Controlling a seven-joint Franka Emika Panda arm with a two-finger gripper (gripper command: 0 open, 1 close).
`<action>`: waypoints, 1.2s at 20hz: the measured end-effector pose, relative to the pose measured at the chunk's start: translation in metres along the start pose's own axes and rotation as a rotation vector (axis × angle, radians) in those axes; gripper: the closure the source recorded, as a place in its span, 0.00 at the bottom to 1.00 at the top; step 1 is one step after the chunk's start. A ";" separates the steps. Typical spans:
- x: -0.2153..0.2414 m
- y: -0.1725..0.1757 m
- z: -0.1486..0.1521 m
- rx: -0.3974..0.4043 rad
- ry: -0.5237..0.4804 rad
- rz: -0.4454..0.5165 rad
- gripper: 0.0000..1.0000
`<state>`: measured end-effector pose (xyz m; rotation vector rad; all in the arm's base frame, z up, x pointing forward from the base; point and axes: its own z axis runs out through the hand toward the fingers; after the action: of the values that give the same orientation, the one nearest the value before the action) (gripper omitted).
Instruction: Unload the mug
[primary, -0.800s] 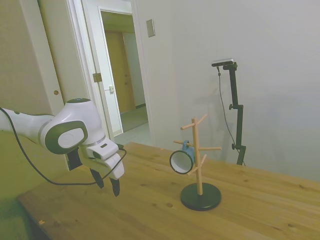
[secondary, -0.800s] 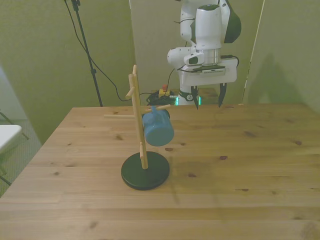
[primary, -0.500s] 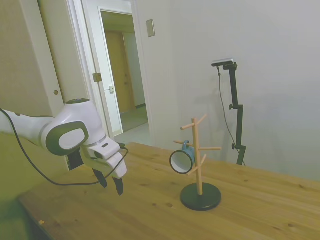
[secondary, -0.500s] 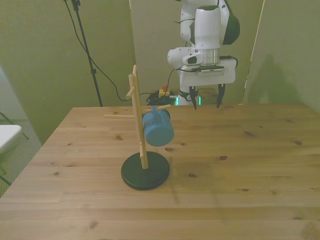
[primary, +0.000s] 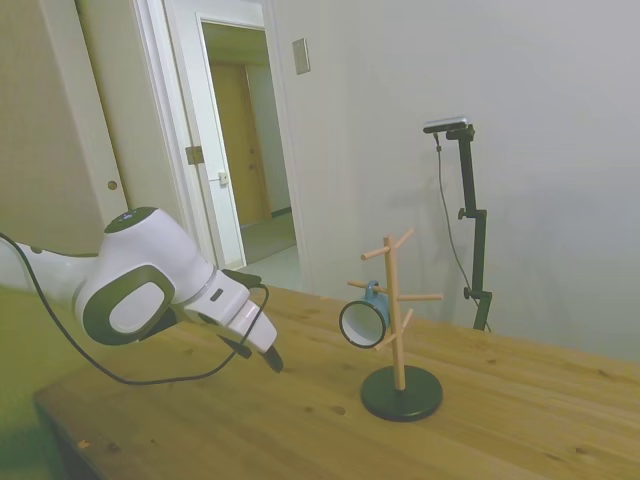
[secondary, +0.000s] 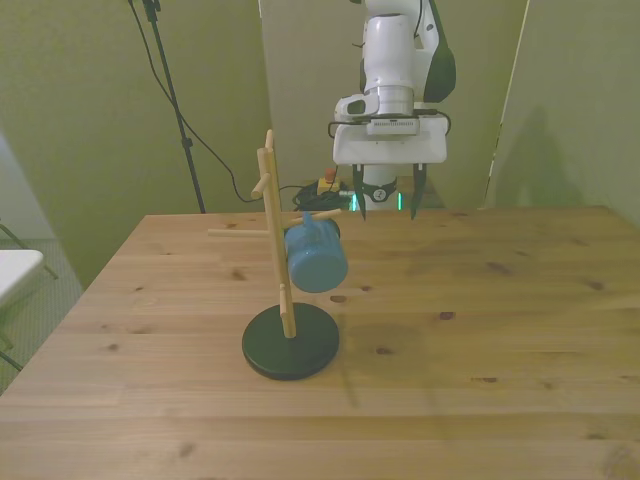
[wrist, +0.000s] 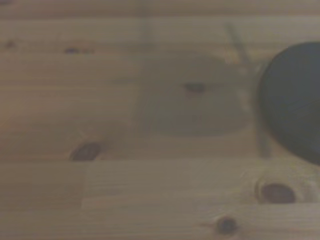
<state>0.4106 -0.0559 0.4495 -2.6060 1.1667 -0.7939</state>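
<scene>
The mug (primary: 364, 321) (secondary: 316, 257) hangs by its handle on a lower peg of the wooden peg tree (primary: 396, 300) (secondary: 272, 240), left of centre in the front view, its white mouth turned toward the side camera. The tree's round black base (primary: 401, 392) (secondary: 291, 340) (wrist: 295, 100) sits on the knotty wooden table (primary: 560, 420) (secondary: 500, 330) (wrist: 125, 190). Behind, in the side view, a pale wall and an open doorway (primary: 245, 150). The gripper (primary: 260, 352) (secondary: 388, 203), fingers spread wide and empty, hangs above the table well apart from the mug. Since the earlier frames the arm has tilted it toward the tree and shifted it toward the front view's left.
</scene>
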 end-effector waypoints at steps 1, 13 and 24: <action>0.004 0.002 -0.001 0.012 0.015 -0.007 0.00; 0.064 -0.008 0.020 0.130 0.128 0.046 0.00; 0.102 -0.024 0.057 0.133 0.192 0.067 0.00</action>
<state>0.5122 -0.1175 0.4507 -2.4129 1.1978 -1.0884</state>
